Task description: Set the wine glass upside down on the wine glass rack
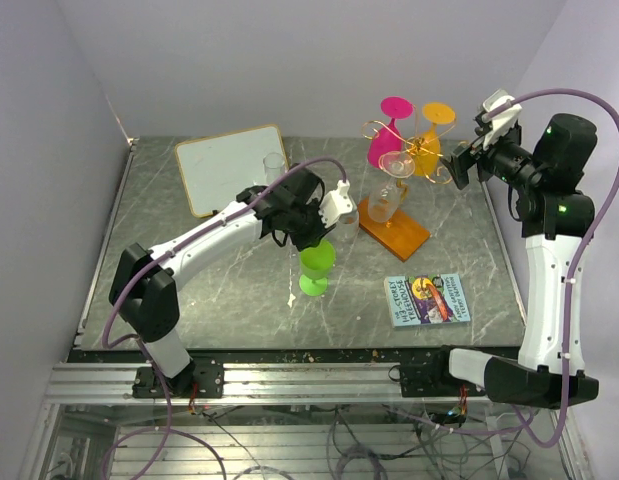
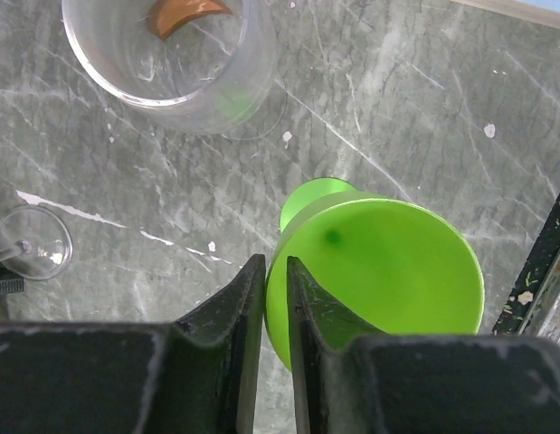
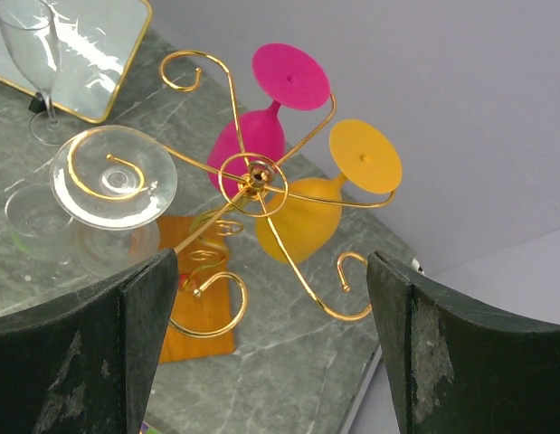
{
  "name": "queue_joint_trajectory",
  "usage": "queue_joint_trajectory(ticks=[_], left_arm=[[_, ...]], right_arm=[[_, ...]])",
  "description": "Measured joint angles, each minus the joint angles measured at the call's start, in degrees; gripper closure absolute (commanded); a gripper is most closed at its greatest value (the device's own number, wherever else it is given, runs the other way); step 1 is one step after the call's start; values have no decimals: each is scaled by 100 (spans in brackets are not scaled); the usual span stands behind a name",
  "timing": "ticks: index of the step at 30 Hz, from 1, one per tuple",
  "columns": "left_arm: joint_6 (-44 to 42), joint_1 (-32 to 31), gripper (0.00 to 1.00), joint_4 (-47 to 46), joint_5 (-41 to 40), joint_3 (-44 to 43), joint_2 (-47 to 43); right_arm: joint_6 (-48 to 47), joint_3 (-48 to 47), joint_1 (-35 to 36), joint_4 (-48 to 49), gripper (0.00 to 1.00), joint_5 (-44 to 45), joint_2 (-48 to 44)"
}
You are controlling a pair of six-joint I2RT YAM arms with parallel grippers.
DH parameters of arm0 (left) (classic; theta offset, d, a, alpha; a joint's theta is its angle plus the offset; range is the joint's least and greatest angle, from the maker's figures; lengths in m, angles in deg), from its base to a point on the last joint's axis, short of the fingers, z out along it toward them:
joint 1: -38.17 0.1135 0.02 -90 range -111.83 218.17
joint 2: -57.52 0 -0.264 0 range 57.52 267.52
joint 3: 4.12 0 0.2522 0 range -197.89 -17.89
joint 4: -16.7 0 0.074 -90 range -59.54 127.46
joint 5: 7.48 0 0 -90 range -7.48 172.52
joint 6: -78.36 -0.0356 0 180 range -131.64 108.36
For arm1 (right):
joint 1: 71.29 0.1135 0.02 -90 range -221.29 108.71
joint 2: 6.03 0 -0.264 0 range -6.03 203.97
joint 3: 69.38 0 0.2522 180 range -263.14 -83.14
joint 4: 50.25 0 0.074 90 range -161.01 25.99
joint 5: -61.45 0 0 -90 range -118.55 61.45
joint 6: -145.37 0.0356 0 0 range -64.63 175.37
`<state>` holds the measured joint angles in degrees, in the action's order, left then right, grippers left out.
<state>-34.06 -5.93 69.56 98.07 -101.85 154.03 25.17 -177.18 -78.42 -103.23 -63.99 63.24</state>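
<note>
- The green wine glass (image 1: 317,262) (image 2: 379,262) is seen upright, mouth up and foot down, over the grey marbled table (image 1: 219,290) near its middle, well apart from the wine glass rack (image 1: 409,150) (image 3: 252,176); whether its foot rests on the table cannot be told.
- Its rim is being closed on by the left gripper (image 1: 311,238) (image 2: 275,267): one finger is set inside the bowl and the other outside, with the wall not yet clamped between them on the side nearest the wrist.
- A clear tumbler (image 2: 166,59) is seen just beyond the glass in the left wrist view.
- The rack is fixed to an orange base (image 1: 394,228); a pink glass (image 1: 389,135) (image 3: 252,136), an orange glass (image 1: 429,150) (image 3: 302,217) and a clear glass (image 1: 397,165) (image 3: 114,176) are hung on it upside down.
- The right gripper (image 1: 459,160) (image 3: 270,260) is held raised just beside the rack's right side, its fingers spread wide with nothing held.
- A white board (image 1: 229,165) and a book (image 1: 427,298) are seen on the table.
</note>
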Motion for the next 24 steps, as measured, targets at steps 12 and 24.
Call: queue_joint_trajectory(ticks=[12,24], left_arm=[[-315,0,93,33,-116,52,-157],[-573,286,93,341,564,592,-1460]], right_arm=[[-2,0,-48,2,15,-17,61],[-7,-2,-103,-2,14,-151,72]])
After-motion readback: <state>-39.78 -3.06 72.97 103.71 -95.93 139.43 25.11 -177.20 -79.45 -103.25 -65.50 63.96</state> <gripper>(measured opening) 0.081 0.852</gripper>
